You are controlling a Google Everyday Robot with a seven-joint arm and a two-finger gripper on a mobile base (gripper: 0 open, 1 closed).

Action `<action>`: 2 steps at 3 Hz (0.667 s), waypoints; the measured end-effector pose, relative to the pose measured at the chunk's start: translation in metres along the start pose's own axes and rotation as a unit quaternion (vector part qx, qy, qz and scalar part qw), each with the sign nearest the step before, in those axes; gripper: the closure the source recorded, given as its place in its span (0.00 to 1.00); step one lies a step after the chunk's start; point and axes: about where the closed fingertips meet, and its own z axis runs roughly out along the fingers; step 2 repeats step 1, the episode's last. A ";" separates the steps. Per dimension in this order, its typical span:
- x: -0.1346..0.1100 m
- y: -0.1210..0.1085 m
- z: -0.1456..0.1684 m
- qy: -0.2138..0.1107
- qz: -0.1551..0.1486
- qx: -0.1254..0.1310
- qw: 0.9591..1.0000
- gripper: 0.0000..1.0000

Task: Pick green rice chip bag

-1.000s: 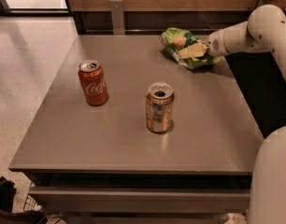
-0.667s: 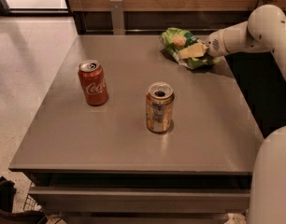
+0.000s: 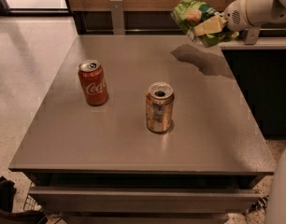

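The green rice chip bag [image 3: 192, 14] is a crumpled light-green foil bag with a round tan chip picture. It hangs in the air above the table's far right corner, and its shadow falls on the tabletop below. My gripper [image 3: 209, 27] comes in from the right on a white arm and is shut on the bag, one pale yellow finger [image 3: 208, 26] lying across its front.
A red cola can [image 3: 93, 82] stands left of centre on the grey table [image 3: 110, 139]. A gold can [image 3: 159, 107] with an open top stands near the middle. A dark counter [image 3: 260, 78] adjoins the table on the right. A wood-panelled wall runs behind.
The bag lay on the far right of the table with my gripper on it. Now the gripper has lifted it clear of the tabletop.
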 end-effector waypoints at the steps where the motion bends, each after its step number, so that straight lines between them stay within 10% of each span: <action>1: -0.016 -0.003 -0.022 -0.008 -0.014 0.014 1.000 1.00; 2: -0.016 -0.003 -0.022 -0.008 -0.014 0.014 1.000 1.00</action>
